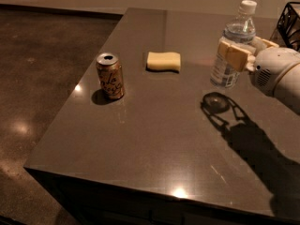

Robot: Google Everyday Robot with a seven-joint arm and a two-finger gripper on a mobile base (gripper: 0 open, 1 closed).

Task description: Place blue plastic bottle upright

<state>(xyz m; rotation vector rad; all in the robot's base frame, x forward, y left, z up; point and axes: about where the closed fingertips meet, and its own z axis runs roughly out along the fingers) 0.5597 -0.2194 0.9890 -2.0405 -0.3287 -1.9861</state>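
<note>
**A:** Where's the bottle [233, 48]?

**B:** At the far right of the tabletop [154, 139], held in the jaws, which reach in from the right edge. They are closed on its middle, with one pad [233, 55] across the label and the other behind. It stands nearly upright, with the cap [247, 6] leaning slightly right. Its shadow [216, 103] lies apart from its base, so I judge it hangs just above the surface.

**A:** How will it handle?

**B:** Light, I'd guess, though I can't tell how full it is. The plastic is thin and clear, so the wall should dent under a hard squeeze. It's also smooth, so it may twist or slip. The base is narrow for its height, so it will tip easily.

**A:** Best hold?

**B:** Where it is now, mid-body around the label and below the shoulder. The base should sit flat before the jaws let go.

**A:** Anything close?

**B:** The can [110, 76] and the sponge [163, 61] are well to the left. A wire basket [290, 22] is near, behind on the right.
</note>
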